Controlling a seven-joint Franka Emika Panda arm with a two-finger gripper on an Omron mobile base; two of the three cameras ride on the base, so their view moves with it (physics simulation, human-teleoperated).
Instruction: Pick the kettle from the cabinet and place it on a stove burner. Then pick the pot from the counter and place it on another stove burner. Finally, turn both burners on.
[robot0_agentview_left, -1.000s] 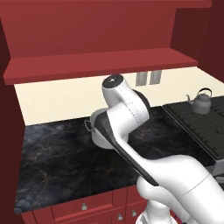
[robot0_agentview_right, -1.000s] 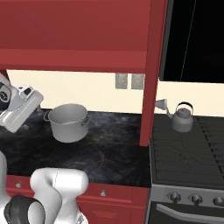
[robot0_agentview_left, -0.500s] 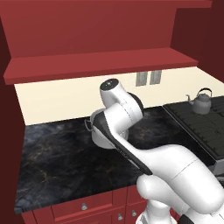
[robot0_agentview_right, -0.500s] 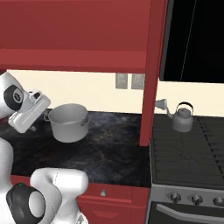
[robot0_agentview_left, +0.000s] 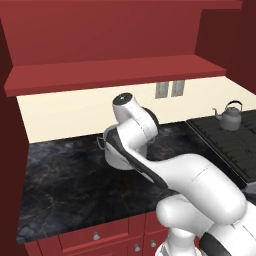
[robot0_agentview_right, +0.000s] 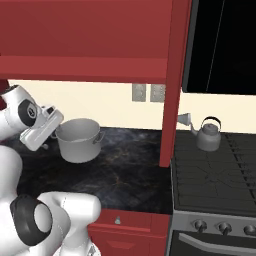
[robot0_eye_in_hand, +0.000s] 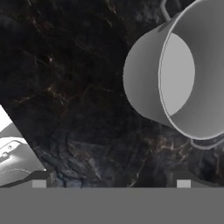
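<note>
The pot (robot0_eye_in_hand: 146, 89), wide and silver-grey with two loop handles, stands on the dark counter (robot0_eye_in_hand: 65, 87), up and to the right of my gripper (robot0_eye_in_hand: 111, 181). The two dark fingertips (robot0_eye_in_hand: 40, 179) stand wide apart with nothing between them, above the bare counter and short of the pot's wall. In the right base view my white hand (robot0_agentview_right: 42, 129) hangs just left of the pot (robot0_agentview_right: 77, 141). From the left base camera my arm hides most of the pot (robot0_agentview_left: 111, 154). The grey kettle (robot0_agentview_right: 207, 135) sits upright on a back stove burner (robot0_agentview_right: 210, 170); the left base view also has the kettle (robot0_agentview_left: 230, 116).
The red wall cabinet (robot0_agentview_right: 85, 42) overhangs the counter (robot0_agentview_right: 130, 175). A red upright panel (robot0_agentview_right: 170, 100) stands between the counter and the black stove. Silver knobs (robot0_agentview_right: 220, 227) line the stove front. Red drawers (robot0_agentview_left: 95, 236) run below the counter's front edge.
My hand has swung a little lower and closer to the pot's left side. The jaws stayed open; pot and kettle have not moved.
</note>
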